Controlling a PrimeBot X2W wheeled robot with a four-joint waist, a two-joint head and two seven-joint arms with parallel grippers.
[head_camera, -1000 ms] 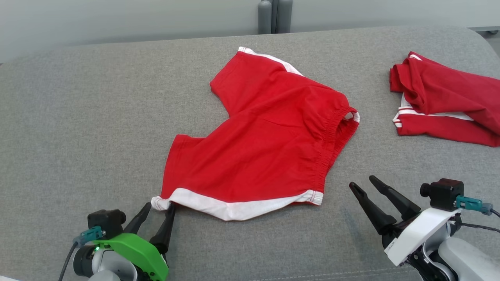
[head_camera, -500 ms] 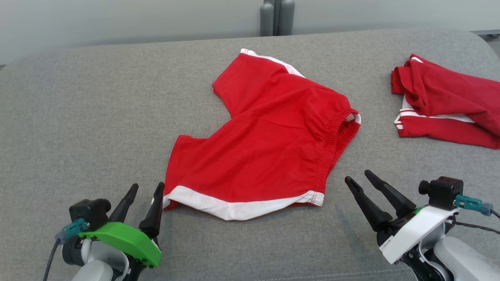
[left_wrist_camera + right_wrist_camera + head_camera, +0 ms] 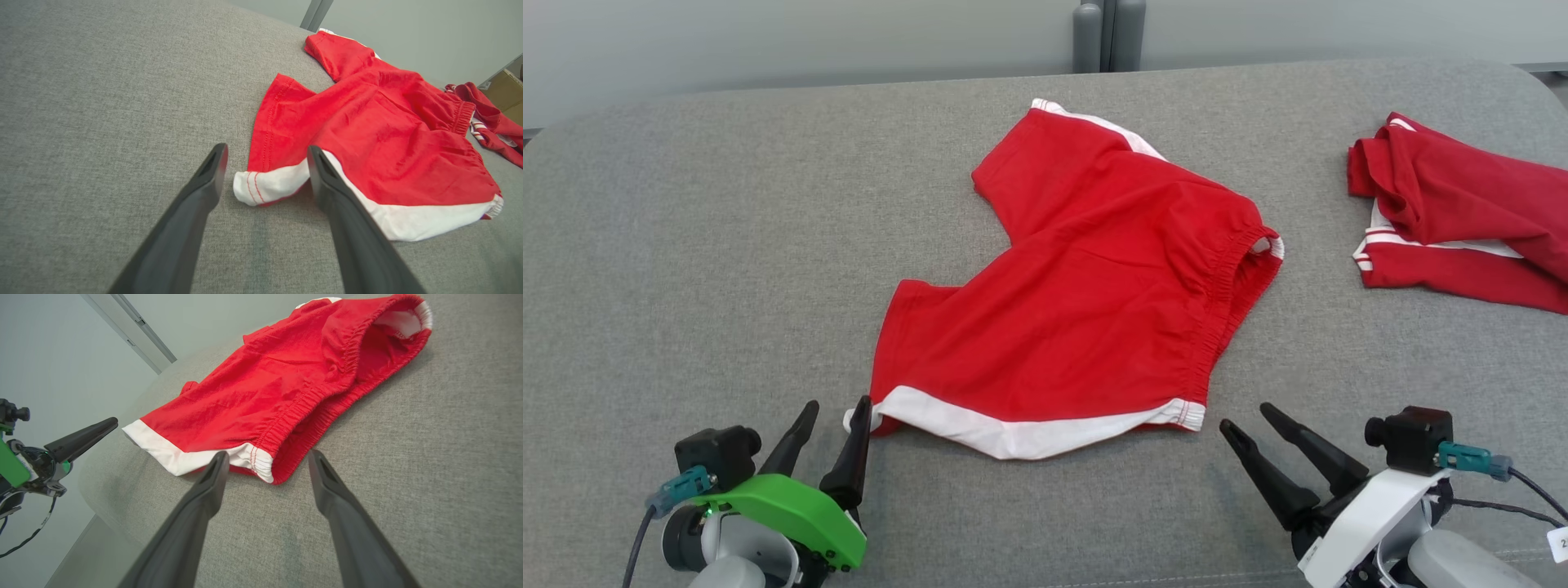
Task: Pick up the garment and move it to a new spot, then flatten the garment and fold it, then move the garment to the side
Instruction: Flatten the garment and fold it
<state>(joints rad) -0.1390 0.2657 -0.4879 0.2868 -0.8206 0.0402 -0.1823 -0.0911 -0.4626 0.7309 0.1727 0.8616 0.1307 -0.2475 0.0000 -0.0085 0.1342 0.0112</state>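
Green-cowled left tool (image 3: 838, 403), white-cowled right tool (image 3: 1245, 415), dark tapered fingers (image 3: 852, 453)

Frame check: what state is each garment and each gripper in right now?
red shorts: spread out unfolded on the grey surface, held by nothing.
second red garment: bunched up, far right, apart from the shorts.
left gripper: open, at the shorts' white hem corner.
right gripper: open, empty, short of the waistband end.

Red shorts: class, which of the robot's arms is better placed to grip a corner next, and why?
Left, probably. The left tool is open around the white hem corner; the right tool, also open, stands just clear of the shorts.
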